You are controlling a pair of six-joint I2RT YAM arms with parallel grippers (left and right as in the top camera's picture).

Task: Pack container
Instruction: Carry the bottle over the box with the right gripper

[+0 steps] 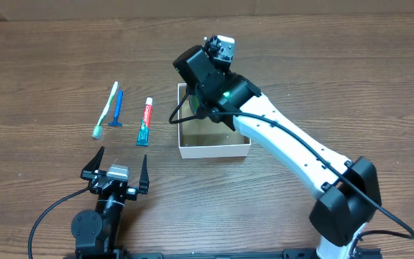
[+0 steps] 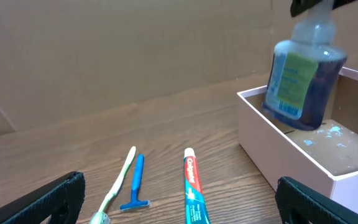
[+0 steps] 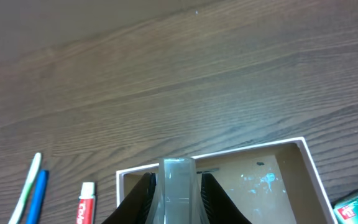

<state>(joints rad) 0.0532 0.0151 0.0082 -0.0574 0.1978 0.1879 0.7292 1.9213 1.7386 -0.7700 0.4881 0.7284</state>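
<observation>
Overhead and wrist views: right claw [image 3: 178, 198] grips a blue bottle [image 2: 303, 81] over the white box [image 1: 214, 151]; left claw [image 1: 120, 165] rests spread open at the table's [image 1: 336, 72] near edge.

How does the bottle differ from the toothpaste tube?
The bottle hangs over the box in the jaws of the right arm; the toothpaste tube lies flat on the table. The bottle is clear with blue liquid; the tube is red, white and green. Both carry printed labels.
</observation>
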